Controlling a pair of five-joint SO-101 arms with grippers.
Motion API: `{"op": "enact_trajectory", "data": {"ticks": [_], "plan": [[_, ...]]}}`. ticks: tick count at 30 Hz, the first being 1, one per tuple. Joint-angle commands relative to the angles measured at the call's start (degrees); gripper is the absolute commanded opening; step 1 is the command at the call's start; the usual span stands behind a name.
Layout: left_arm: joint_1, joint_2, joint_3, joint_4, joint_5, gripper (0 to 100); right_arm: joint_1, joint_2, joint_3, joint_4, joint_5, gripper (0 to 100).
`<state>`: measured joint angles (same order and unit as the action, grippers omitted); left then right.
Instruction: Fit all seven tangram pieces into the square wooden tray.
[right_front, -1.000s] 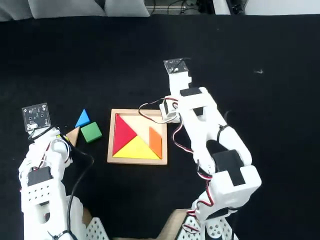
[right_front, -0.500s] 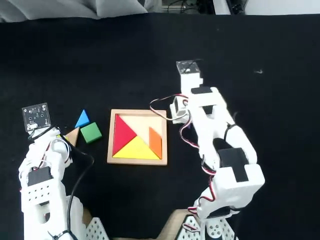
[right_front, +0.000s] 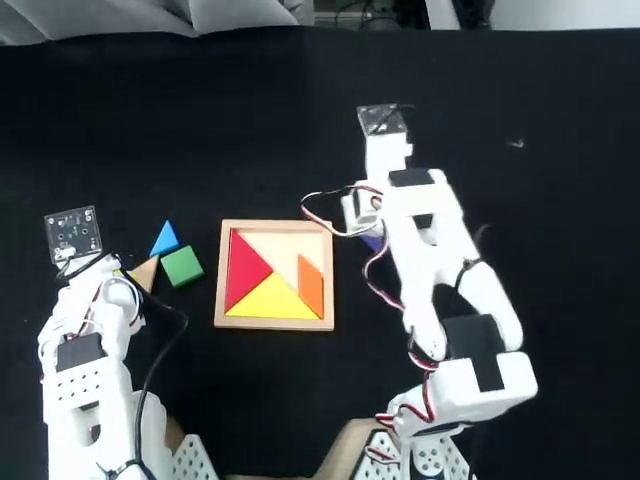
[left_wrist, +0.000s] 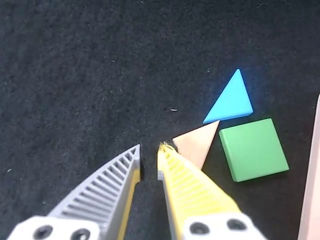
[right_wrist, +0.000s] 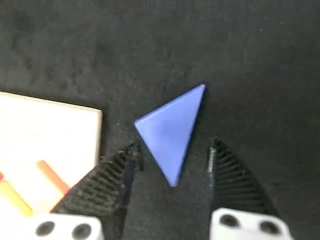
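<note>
Well, the square wooden tray (right_front: 274, 324) sits in the middle of the black cloth (right_front: 520, 250), and three pieces lie inside it. A red triangle (right_front: 245, 268) is against its left side, a yellow triangle (right_front: 272, 300) runs along its near edge, and an orange piece (right_front: 311, 283) is against its right side. The far right part of the tray floor is bare pale wood.

Just off the tray's right edge, close to its far corner, a dark blue triangle (right_wrist: 170, 132) lies flat on the cloth. The right gripper (right_wrist: 173, 145) hangs over it with its jaws partly open. One black finger sits on either side of the triangle's near point, and neither appears to touch it, so it has hold of nothing.

Over on the left, well apart from the tray, three more pieces are bunched together. These are a light blue triangle (left_wrist: 229, 100), a tan triangle (left_wrist: 195, 146) and a green square (left_wrist: 252, 149), with the square nearest the tray. The left gripper (left_wrist: 150, 150) is low beside them with its jaws almost closed, only a thin slit between them and nothing in it. The tip of its yellow finger (left_wrist: 192, 192) rests right at the tan triangle's corner.
</note>
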<state>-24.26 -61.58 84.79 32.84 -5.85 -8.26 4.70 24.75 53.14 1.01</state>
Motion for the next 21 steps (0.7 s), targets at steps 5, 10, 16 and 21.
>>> {"op": "enact_trajectory", "data": {"ticks": [5, 10, 16, 21], "plan": [[0.6, -0.3, -0.3, -0.6, -0.4, 7, -3.6, 7.0, -6.7, -1.6, 0.4, 20.6], [0.6, -0.3, -0.3, -0.6, -0.4, 7, -1.2, 12.4, -11.6, 3.3, 0.4, 20.5], [0.6, -0.3, -0.3, -0.5, -0.4, 7, 1.0, 13.4, -11.6, 3.8, 0.4, 20.2], [0.5, -0.3, -0.3, -0.5, -0.4, 7, 2.4, 13.5, -11.6, 4.7, 0.7, 20.2]]}}
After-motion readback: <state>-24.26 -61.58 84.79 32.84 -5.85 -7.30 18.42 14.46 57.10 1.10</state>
